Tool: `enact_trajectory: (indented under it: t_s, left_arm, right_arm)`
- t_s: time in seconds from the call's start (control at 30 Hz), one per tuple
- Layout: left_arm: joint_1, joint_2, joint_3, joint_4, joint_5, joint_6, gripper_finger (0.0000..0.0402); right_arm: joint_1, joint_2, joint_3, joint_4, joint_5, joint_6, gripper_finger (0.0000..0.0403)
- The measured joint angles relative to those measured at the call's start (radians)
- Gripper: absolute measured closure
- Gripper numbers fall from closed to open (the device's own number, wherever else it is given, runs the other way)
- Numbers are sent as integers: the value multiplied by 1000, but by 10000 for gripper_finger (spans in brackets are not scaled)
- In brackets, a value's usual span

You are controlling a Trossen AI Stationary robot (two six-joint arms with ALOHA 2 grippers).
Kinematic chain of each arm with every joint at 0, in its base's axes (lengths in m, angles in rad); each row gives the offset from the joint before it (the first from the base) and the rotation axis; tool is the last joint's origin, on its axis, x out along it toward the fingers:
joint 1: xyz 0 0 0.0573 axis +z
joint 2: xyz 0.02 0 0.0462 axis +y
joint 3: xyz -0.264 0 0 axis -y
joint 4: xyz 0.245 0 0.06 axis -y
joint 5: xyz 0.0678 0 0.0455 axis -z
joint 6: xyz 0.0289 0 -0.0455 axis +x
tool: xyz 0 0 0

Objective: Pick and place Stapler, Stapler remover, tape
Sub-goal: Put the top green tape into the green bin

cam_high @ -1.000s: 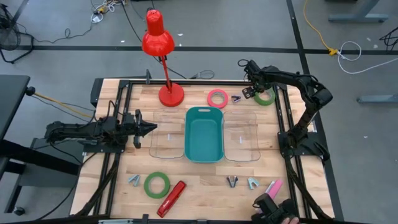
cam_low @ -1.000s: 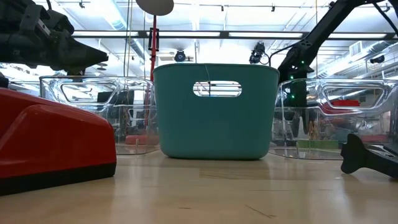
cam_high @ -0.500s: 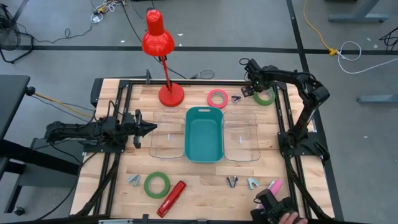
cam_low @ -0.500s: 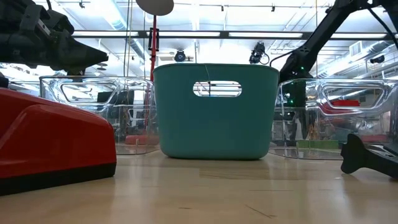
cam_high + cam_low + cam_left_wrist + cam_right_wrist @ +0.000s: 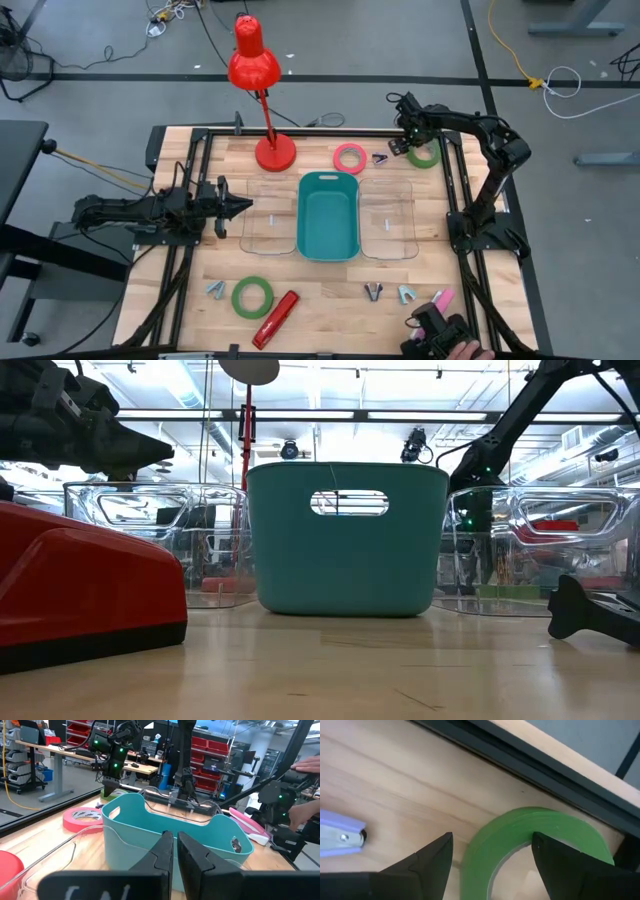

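Note:
At the far right of the table, a green tape roll (image 5: pixel 426 156) (image 5: pixel 545 827) lies flat on the wood. My right gripper (image 5: pixel 404 146) (image 5: pixel 492 870) points down over its left rim, open, with one finger outside the ring and one over it. A purple staple remover (image 5: pixel 380 158) (image 5: pixel 340 837) lies just left of it, and a pink tape roll (image 5: pixel 349 157) lies further left. At the near edge lie a red stapler (image 5: pixel 277 318), a second green tape roll (image 5: pixel 252 296) and several staple removers (image 5: pixel 373 291). My left gripper (image 5: pixel 240 207) (image 5: pixel 172 852) hovers level and shut at the table's left.
A teal bin (image 5: pixel 328 214) stands mid-table between two clear bins (image 5: pixel 268 215) (image 5: pixel 388 218). A red desk lamp (image 5: pixel 272 150) stands at the far edge. A person's hand (image 5: pixel 462 350) with a dark object shows at the near right corner, next to a pink item (image 5: pixel 440 299).

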Motion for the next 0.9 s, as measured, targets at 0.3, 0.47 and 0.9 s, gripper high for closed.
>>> enact_trajectory:
  t_s: [0.3, 0.47, 0.9]
  left_arm:
    - [0, 0, 0, 0, 0, 0, 374]
    - [0, 0, 0, 0, 0, 0, 374]
    - [0, 0, 0, 0, 0, 0, 374]
  right_arm:
    - [0, 0, 1, -3, -53, -239, 135]
    - [2, -3, 0, -28, -22, -293, 135]
    - [12, -45, -4, -175, -25, -215, 135]
